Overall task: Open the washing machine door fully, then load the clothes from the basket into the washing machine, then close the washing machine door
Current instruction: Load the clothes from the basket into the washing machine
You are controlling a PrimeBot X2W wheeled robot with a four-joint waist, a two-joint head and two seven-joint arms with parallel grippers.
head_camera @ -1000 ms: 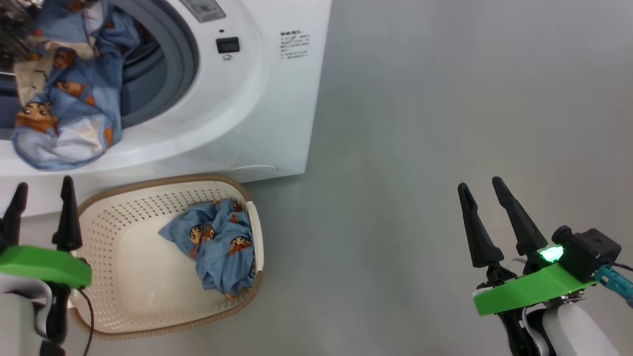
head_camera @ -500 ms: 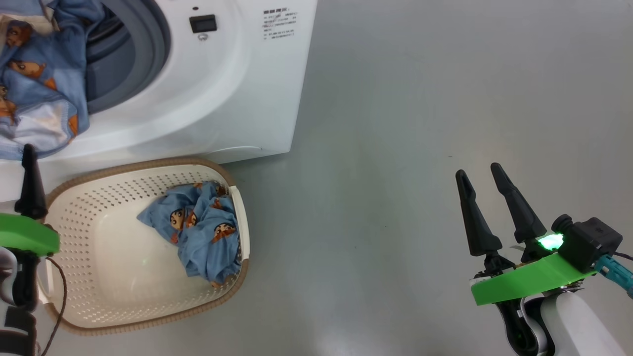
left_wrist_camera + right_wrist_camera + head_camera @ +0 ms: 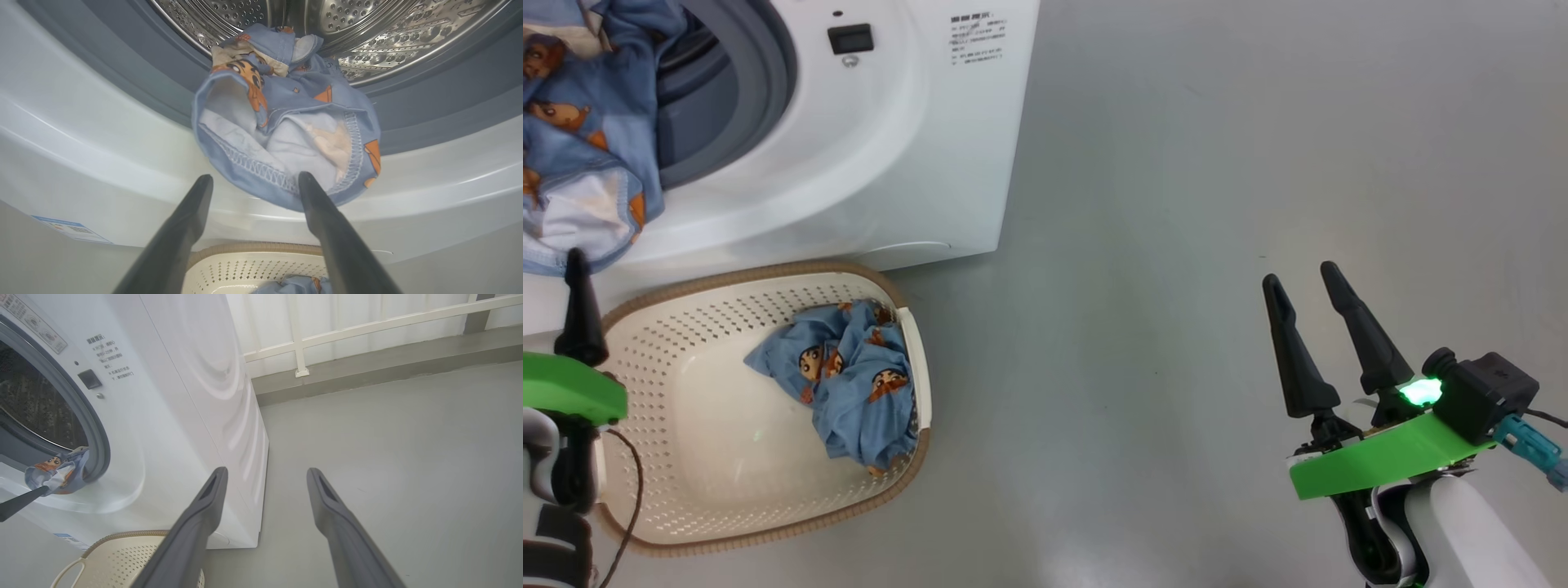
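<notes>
Head cam panned; our view slid right. Light-blue cartoon-print garment hangs over grey seal of white front-loading washing machine; 2nd garment in cream perforated plastic basket. L fingers, R fingers spread, empty. Loading unfinished, door-closing left.

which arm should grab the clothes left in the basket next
Left. The left gripper is open at the opening of the washing machine, with the basket below it. The right gripper, also open, is out over the floor, well away from the basket.
</notes>
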